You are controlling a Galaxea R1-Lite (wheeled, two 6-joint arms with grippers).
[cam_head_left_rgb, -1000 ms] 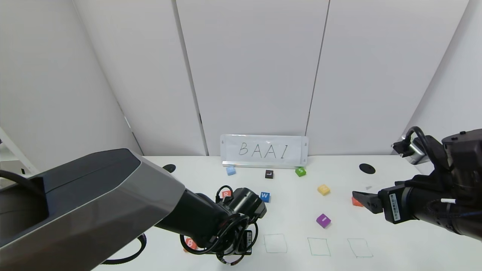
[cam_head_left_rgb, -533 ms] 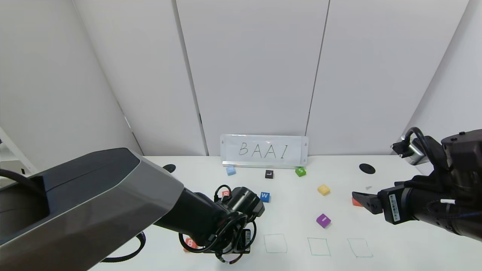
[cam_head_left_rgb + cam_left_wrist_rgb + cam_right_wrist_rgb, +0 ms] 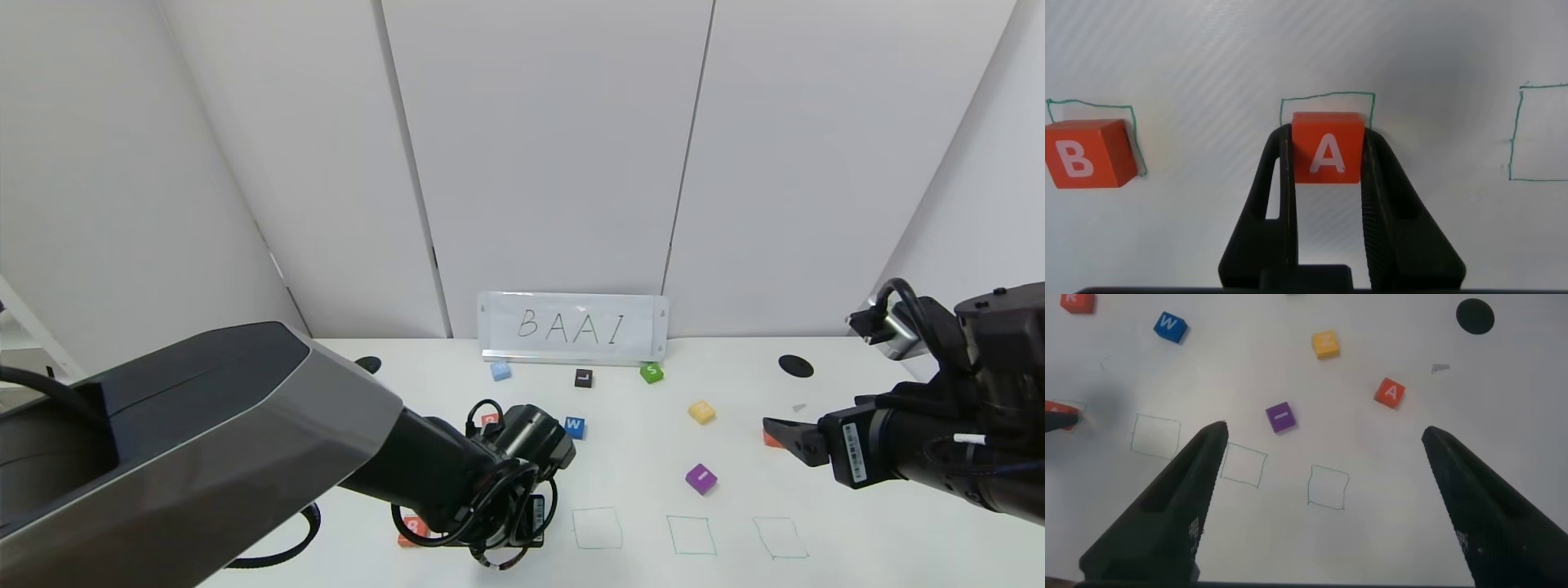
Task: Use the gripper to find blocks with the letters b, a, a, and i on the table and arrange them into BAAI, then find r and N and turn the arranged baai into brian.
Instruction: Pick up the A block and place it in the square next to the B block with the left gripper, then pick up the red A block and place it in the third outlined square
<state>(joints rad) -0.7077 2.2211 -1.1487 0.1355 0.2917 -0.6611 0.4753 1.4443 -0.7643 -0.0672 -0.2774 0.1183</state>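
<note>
My left gripper (image 3: pixel 1327 135) is shut on an orange-red A block (image 3: pixel 1327 149) at the edge of a green drawn square (image 3: pixel 1328 100) on the table (image 3: pixel 816 490). The B block (image 3: pixel 1086 153) sits by the neighbouring square; in the head view the B block (image 3: pixel 412 529) peeks out beside my left wrist. My right gripper (image 3: pixel 1323 437) hangs open over the right side. Beyond it lie the other A block (image 3: pixel 1390 392) and the purple I block (image 3: pixel 1280 416). The R block (image 3: pixel 488 420) shows partly behind my left wrist. No N is readable.
A blue W block (image 3: pixel 574 425), a yellow block (image 3: pixel 701 411), a green S block (image 3: pixel 651 373), a black L block (image 3: pixel 583 377) and a light blue block (image 3: pixel 500 370) are scattered mid-table. A BAAI sign (image 3: pixel 571 327) stands at the back. Three empty green squares (image 3: pixel 691 535) line the front.
My left wrist has barely moved with the A block, still partly covering the R block. The right arm has barely moved.
</note>
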